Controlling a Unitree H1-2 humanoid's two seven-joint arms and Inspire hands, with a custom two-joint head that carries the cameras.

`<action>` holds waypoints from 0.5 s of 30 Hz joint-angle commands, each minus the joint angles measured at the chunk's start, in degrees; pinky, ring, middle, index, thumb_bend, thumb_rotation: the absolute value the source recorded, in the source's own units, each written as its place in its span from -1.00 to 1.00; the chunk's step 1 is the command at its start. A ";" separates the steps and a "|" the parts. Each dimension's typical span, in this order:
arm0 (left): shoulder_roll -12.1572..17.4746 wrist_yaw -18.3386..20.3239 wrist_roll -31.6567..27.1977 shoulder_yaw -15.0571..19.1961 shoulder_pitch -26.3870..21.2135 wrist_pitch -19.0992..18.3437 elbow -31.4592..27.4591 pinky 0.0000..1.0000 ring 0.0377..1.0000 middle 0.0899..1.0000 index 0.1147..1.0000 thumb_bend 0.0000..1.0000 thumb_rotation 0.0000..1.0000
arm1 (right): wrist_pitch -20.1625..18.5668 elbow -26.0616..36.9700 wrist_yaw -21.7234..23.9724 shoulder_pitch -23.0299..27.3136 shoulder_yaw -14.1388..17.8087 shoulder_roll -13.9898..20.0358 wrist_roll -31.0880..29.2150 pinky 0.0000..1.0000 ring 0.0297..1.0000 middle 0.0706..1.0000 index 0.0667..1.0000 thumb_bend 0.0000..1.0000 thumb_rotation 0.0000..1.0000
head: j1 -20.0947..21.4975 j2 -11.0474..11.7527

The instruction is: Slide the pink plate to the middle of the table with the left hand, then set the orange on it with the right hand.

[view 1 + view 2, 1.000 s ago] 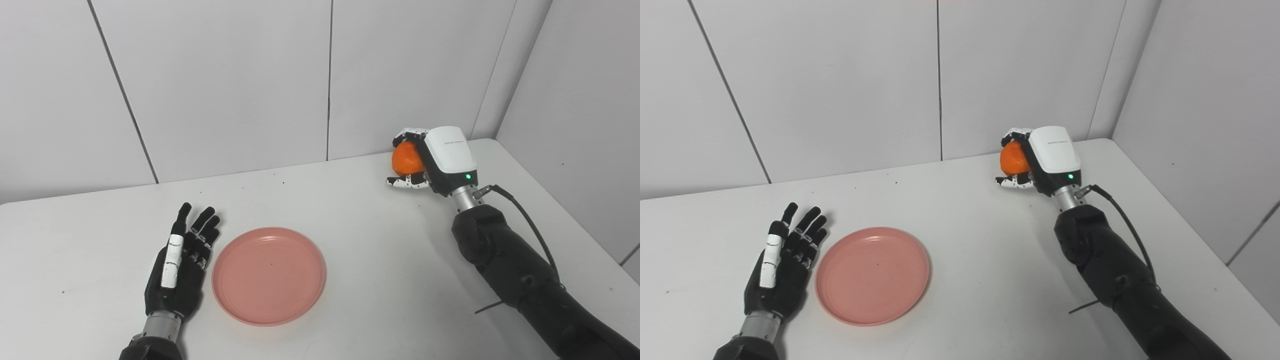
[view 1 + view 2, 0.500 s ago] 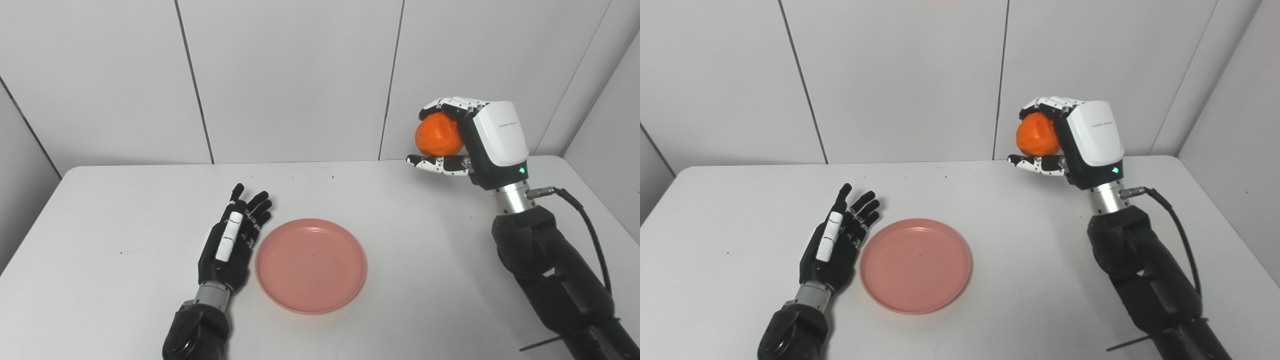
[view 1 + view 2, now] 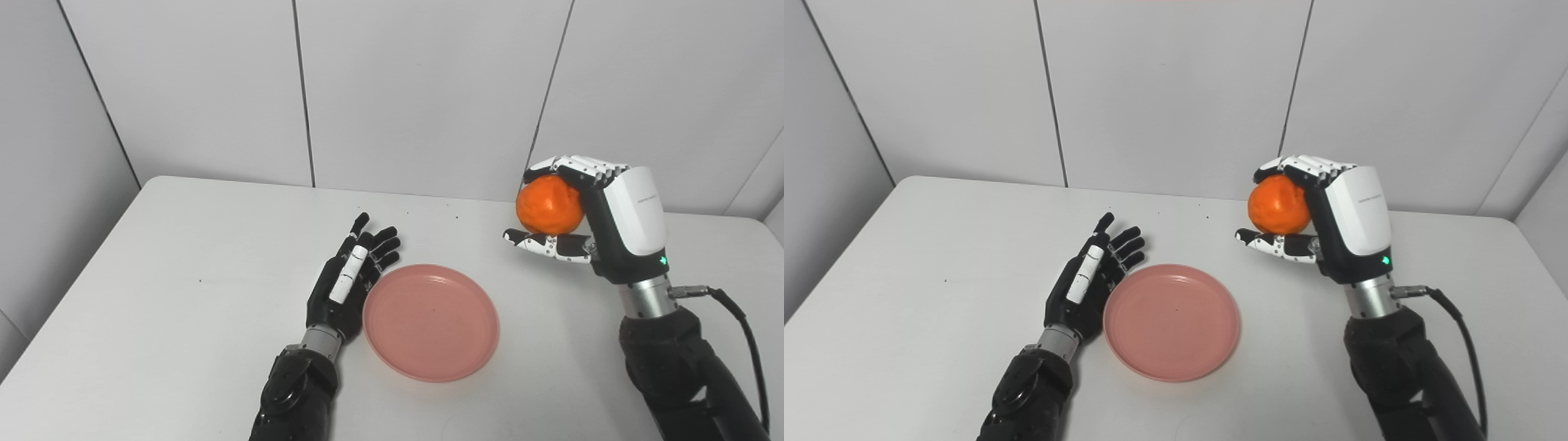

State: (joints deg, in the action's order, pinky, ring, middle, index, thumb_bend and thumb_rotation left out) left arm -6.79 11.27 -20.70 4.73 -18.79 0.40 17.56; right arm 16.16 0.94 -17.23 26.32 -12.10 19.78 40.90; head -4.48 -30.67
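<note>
Your white-backed right hand (image 3: 603, 223) carried small grey lettering, too small to read. It gripped the round orange fruit (image 3: 549, 205) above the white table (image 3: 184, 245), up and right of the round pink plastic plate (image 3: 430, 321). Your black left hand (image 3: 349, 288) lay spread and empty, touching the plate's left rim; bare tabletop surrounded the plate elsewhere.

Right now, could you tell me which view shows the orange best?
The right eye view: the orange sits nearer the picture's middle, with the right hand shut on it. The left eye view shows much the same, farther right.
</note>
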 commanded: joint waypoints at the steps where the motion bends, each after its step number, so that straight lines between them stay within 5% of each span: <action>1: -0.56 -0.45 1.02 -0.21 3.14 0.56 3.57 0.64 0.62 0.52 0.88 0.69 0.11 | 1.97 3.03 0.45 1.19 0.62 -0.04 0.03 -0.52 -0.41 -0.12 -0.09 0.05 -0.98 | 0.14 -0.12; 15: -0.52 -0.37 1.23 -0.69 3.99 -0.49 2.53 0.67 0.64 0.52 0.90 0.61 0.12 | 2.55 5.48 4.61 1.04 -0.71 -4.02 1.11 -0.45 -0.36 -0.11 -0.09 0.05 -0.98 | 2.37 -0.47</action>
State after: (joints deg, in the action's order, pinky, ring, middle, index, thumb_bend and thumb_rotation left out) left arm -6.76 10.99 -19.65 4.31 -18.71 0.67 17.58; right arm 16.63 4.65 -12.28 25.01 -12.99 16.10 42.20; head -2.55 -31.03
